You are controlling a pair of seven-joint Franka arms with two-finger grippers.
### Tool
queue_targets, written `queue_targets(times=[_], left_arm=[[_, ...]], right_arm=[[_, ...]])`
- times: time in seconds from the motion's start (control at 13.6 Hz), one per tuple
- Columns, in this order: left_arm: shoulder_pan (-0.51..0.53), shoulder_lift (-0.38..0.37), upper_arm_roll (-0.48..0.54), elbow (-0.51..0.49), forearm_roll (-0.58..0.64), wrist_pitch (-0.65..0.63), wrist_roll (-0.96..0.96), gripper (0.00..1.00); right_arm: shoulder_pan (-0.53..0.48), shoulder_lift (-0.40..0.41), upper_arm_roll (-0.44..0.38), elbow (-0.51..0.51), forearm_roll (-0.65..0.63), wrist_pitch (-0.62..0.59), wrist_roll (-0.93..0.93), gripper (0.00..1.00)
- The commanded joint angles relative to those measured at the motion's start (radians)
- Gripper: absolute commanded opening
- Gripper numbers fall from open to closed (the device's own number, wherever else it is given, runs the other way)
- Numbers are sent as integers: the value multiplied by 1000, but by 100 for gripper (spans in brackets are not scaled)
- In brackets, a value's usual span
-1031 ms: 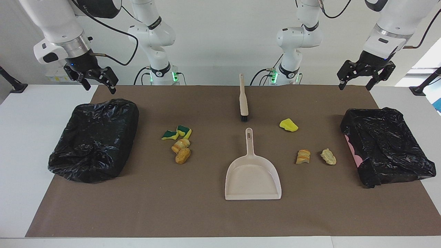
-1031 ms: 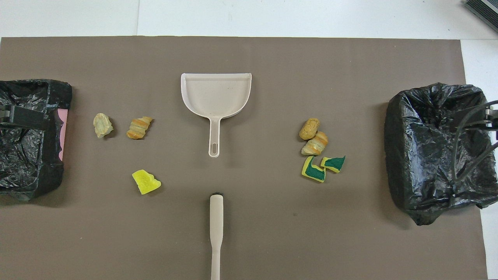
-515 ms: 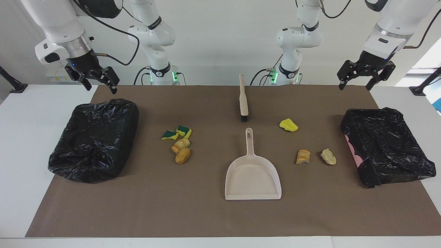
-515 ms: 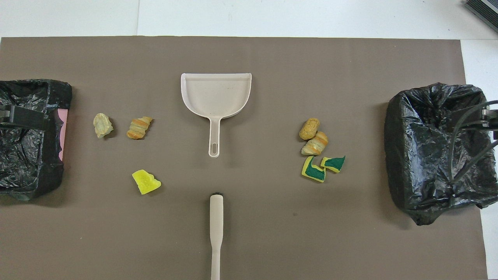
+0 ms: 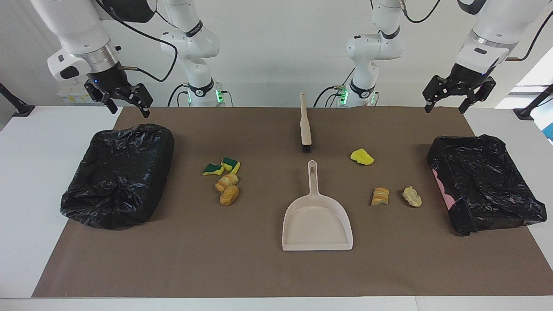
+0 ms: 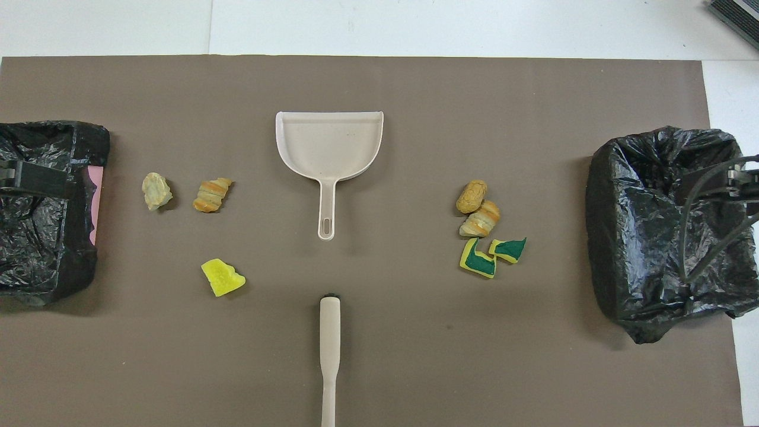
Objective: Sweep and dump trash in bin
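Trash lies in two groups on the brown mat. Two green-backed sponge pieces (image 5: pixel 222 166) (image 6: pixel 489 255) and two tan bread chunks (image 5: pixel 227 190) (image 6: pixel 477 207) lie toward the right arm's end. A yellow sponge piece (image 5: pixel 362 157) (image 6: pixel 222 277), a bread chunk (image 5: pixel 380 196) (image 6: pixel 211 196) and a pale chunk (image 5: pixel 411 196) (image 6: pixel 156 191) lie toward the left arm's end. Black-bagged bins (image 5: pixel 116 172) (image 5: pixel 484 181) stand at both ends. My right gripper (image 5: pixel 129 111) hangs open over one bin's near edge. My left gripper (image 5: pixel 445 108) hangs open over the other bin (image 6: pixel 47 207).
A beige dustpan (image 5: pixel 317 220) (image 6: pixel 329 148) lies mid-mat, handle toward the robots. A beige brush (image 5: pixel 305 125) (image 6: pixel 329 350) lies nearer the robots, in line with it. White table (image 5: pixel 34 142) borders the mat.
The right gripper has drifted slightly toward the middle of the table. The left gripper and all the objects have stayed put.
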Motion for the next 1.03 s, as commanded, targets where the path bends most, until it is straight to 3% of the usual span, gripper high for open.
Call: queue_targets(times=[0.0, 0.52, 0.81, 0.96], left_arm=[[9, -21, -3, -18, -13, -5, -6, 100], [9, -21, -3, -18, -13, -5, -6, 100], [9, -21, -3, -18, -13, -5, -6, 100], [9, -21, -3, -19, -13, -5, -6, 100]], right_arm=[[-4, -21, 3, -17, 17, -8, -31, 100], [10, 2, 6, -7, 3, -8, -60, 100], [11, 106, 87, 79, 4, 16, -25, 100], [61, 151, 106, 84, -2, 77, 12, 100]])
